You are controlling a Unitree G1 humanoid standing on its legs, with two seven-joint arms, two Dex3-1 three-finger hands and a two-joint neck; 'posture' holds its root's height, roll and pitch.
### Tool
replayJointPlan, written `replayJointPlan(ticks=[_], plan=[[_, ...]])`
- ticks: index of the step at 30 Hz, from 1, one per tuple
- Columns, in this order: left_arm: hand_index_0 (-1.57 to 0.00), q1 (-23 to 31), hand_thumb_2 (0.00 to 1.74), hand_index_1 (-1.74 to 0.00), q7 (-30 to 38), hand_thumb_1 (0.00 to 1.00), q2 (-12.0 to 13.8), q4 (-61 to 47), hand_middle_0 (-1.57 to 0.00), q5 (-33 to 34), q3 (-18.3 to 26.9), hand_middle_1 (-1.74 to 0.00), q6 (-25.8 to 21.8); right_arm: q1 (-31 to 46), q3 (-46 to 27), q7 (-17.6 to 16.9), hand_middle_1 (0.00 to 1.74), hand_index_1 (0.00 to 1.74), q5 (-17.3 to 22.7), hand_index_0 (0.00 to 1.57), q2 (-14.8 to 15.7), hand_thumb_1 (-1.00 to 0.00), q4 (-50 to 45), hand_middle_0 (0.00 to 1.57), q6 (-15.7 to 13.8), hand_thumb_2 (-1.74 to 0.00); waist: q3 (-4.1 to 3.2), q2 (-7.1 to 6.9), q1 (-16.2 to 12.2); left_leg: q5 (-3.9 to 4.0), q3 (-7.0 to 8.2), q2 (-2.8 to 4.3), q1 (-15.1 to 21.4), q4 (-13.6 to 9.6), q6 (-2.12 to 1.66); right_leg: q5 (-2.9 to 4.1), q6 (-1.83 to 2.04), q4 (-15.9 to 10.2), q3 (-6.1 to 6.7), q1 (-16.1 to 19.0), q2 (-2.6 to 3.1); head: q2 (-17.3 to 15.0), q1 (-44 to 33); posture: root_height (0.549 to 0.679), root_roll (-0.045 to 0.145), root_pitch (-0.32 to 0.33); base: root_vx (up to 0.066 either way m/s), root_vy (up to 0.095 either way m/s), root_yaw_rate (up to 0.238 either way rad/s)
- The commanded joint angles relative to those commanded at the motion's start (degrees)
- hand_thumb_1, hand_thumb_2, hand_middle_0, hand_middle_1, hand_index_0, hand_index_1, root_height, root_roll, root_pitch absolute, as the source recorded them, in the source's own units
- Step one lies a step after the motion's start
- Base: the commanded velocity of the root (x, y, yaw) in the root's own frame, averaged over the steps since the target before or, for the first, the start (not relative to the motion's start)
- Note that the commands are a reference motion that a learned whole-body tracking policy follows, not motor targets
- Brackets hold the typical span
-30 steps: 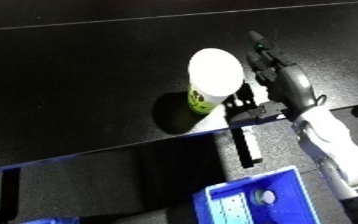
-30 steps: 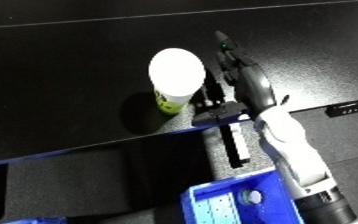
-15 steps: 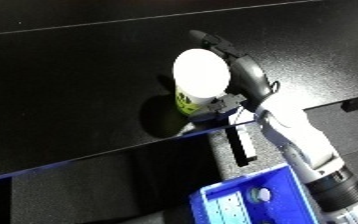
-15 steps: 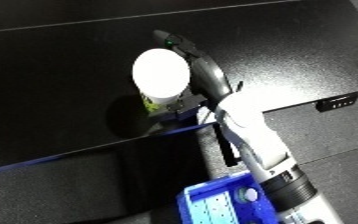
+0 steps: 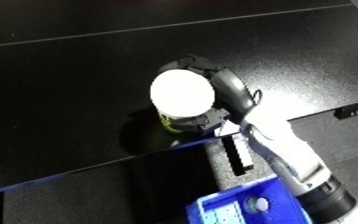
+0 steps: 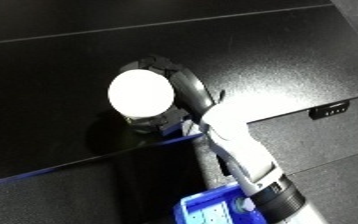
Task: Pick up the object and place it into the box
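Cup and bin
White-topped cup point(image 5: 182, 93) with a yellow-green printed side stands upright near the black tabletop's point(image 5: 87, 80) front edge; blue bin point(image 5: 246, 207) sits below that edge.

The pictures are dim and mostly black. The white lid point(image 5: 182, 92) in the middle glows so bright that no detail shows on it. A dark shadow lies on the counter point(image 5: 69, 100) to its lower left. Soft glare shines on the counter at the right.
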Motion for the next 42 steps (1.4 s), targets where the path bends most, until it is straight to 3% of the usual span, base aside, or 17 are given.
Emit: replayJointPlan(ticks=[11, 19, 23, 27, 31, 34, 41, 42], plan=[[0.0, 0.87, 0.0, 0.0, 0.13, 0.0, -0.31, 0.13, 0.0, 0.03, 2.7, 0.0, -1.31, 13.3, -9.72, -5.35, 1.13, 1.13, -5.0, 1.02, -2.07, -0.65, -17.14, 1.02, -7.34, -1.13, -0.5, -1.0, -5.07, -1.51, 2.11, 1.81, 0.28, 0.57, 0.08, 0.16, 0.55, -0.89, 2.18, -0.45, 1.74, -0.23, 0.24, 0.63, 0.058, -0.033, -0.025, -0.009, -0.204], [0.0, 2.14, 0.0, 0.0, -0.6, 0.0, -1.59, 2.24, 0.0, -1.54, 5.14, 0.0, -3.81, 24.26, -19.94, -11.54, 1.13, 1.13, -8.28, 1.02, -2.97, -0.65, -28.92, 1.02, -12.05, -1.13, -0.95, -0.88, -9.9, -2.39, 4.9, 3.08, 1.67, -0.24, -0.12, 0.12, 0.79, -1.75, 4.44, -0.64, 3.18, -0.55, 0.75, 0.632, 0.062, -0.023, 0.001, 0.049, -0.272], [0.0, 2.8, 0.0, 0.0, -1.03, 0.0, -2.46, 2.56, 0.0, -1.88, 5.74, 0.0, -4.87, 29.48, -23.86, -13.41, 1.13, 1.13, -9.47, 1.02, -3.9, -0.65, -31.54, 1.02, -11.94, -1.13, -0.82, -0.39, -11.86, -2.48, 6.1, 3.3, 2.63, -1.03, -0.25, 0.06, 0.79, -2.17, 5.36, -0.63, 3.63, -0.84, 0.7, 0.633, 0.065, -0.02, 0.006, 0.093, -0.235], [0.0, 4.1, 0.0, 0.0, -1.72, 0.0, -3.46, 2.89, 0.0, -2.71, 6.53, 0.0, -6.7, 39.04, -30.4, -14.95, 1.13, 1.13, -8.79, 1.02, -4.93, -0.65, -33.21, 1.02, -14.78, -1.13, -0.12, 0.5, -15.31, -2.74, 8.25, 3.57, 4.85, -2.51, -0.3, 0.12, 0.95, -3.08, 7.09, -0.34, 4.49, -2.56, 1.58, 0.634, 0.071, -0.018, 0.008, 0.109, -0.262], [0.0, 4.86, 0.0, 0.0, -2.93, 0.0, -3.84, 3.87, 0.0, -4.03, 8.02, 0.0, -7.77, 45.96, -34.36, -13.98, 1.13, 1.13, -5.66, 1.02, -3.3, -0.65, -31.9, 1.02, -19.15, -1.13, 0.4, 0.92, -17.9, -3.2, 9.83, 3.84, 6.59, -3.31, -0.13, 0.06, 1.12, -3.59, 8.34, 0.06, 5.24, -4.45, 3.96, 0.635, 0.073, -0.02, 0.015, 0.093, -0.273], [0.0, 5.9, 0.0, 0.0, -3.7, 0.0, -4.44, 3.94, 0.0, -4.71, 8.92, 0.0, -8.37, 51.39, -36.17, -12.96, 1.13, 1.13, -4.73, 1.02, -1.04, -0.65, -28.94, 1.02, -21.2, -1.13, 0.69, 1.17, -19.73, -3.58, 10.8, 3.91, 8.0, -3.89, 0.23, 0.02, 1.23, -3.95, 9.27, 0.58, 5.78, -5.71, 5.26, 0.635, 0.074, -0.025, 0.036, 0.077, -0.231], [0.0, 8.06, 0.0, 0.0, -4.91, 0.0, -5.07, 3.43, 0.0, -4.78, 9.63, 0.0, -9.25, 58.71, -35.33, -5.85, 1.13, 1.13, 0.79, 1.02, 3.23, -0.65, -18.12, 1.02, -21.78, -1.13, 0.68, 1.6, -21.81, -4.06, 11.81, 3.54, 10.15, -5.13, 0.91, 0.03, 1.25, -5.09, 10.49, 1.45, 6.55, -7.69, 8.29, 0.637, 0.075, -0.03, 0.026, 0.04, -0.135], [0.0, 8.1, 0.0, 0.0, -4.87, 0.0, -4.84, 3.44, 0.0, -4.78, 9.3, 0.0, -9.11, 59.51, -33.9, -3.76, 1.13, 1.13, 3.34, 1.02, 3.88, -0.65, -13.64, 1.02, -20.83, -1.13, 0.62, 1.74, -21.82, -4.02, 11.78, 3.35, 10.59, -5.56, 1.06, 0.16, 1.2, -5.6, 10.64, 1.78, 6.64, -8.39, 9.83, 0.638, 0.075, -0.031, 0.007, -0.004, -0.037]])
